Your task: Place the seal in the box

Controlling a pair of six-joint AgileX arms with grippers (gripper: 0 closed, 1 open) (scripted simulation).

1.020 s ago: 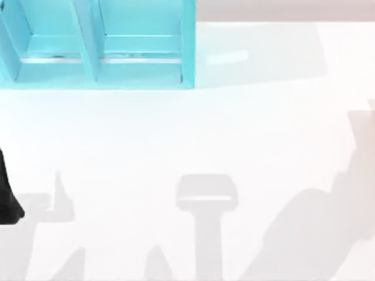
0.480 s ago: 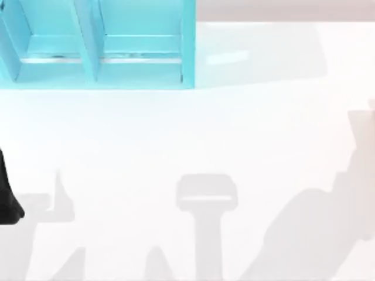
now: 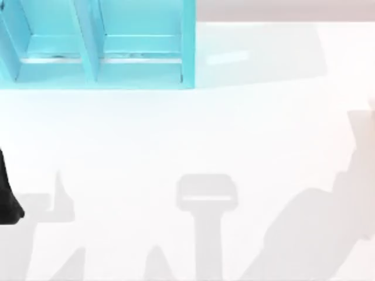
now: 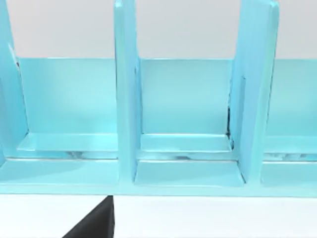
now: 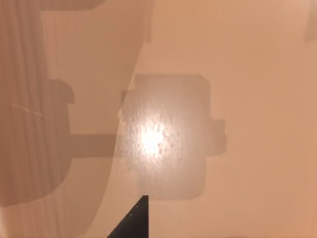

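at the top view's far left edge you see a dark part of the left arm [image 3: 8, 196] over the white bench [image 3: 187, 140]; you cannot tell whether either claw is open or closed. at upper left stands the turquoise box [image 3: 96, 44], its compartments bare in the left wrist view. you cannot locate the seal, so judge the placing not yet done.

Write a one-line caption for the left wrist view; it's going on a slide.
Left wrist camera facing the turquoise box, its upright dividers separating open compartments above the white table.
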